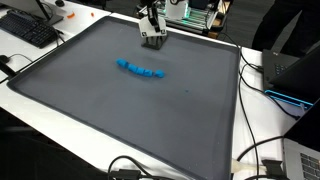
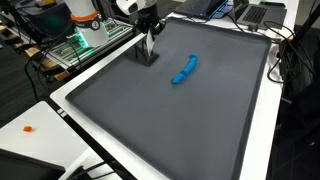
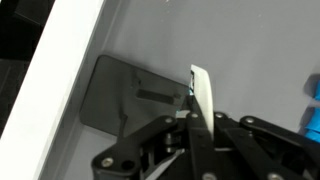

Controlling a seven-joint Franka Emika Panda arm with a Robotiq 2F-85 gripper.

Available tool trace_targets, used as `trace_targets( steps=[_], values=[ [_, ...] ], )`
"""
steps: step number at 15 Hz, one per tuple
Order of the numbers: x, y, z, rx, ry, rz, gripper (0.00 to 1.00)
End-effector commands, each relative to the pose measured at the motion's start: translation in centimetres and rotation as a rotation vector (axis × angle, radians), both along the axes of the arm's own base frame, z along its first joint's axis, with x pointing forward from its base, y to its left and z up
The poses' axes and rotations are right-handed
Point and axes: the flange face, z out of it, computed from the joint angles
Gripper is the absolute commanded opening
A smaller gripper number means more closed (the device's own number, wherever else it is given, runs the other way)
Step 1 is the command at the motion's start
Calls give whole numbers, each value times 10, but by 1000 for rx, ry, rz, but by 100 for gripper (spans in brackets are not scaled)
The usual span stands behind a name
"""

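Observation:
My gripper is at the far edge of a large grey mat, low over it; it also shows in an exterior view. In the wrist view the fingers are shut on a thin pale flat piece, seen edge on and sticking out past the fingertips. A dark grey rounded rectangle shows on the mat just beside it; it is a thing, not a shadow. A blue elongated object lies near the mat's middle, apart from the gripper, and shows in both exterior views.
The mat lies on a white table. A keyboard is at one corner, with cables and a laptop along one side. Electronics with green lights stand behind the arm's base. A small orange thing lies on the white table.

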Motion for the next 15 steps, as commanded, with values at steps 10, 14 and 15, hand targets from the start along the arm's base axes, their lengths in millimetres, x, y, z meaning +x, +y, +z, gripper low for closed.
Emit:
trace_targets(
  steps=[10, 14, 15],
  values=[
    [-1, -1, -11, -5, 19, -72, 1],
    [-5, -2, -21, -20, 18, -153, 1],
    [-5, -3, -24, -23, 10, -169, 1]
  ],
)
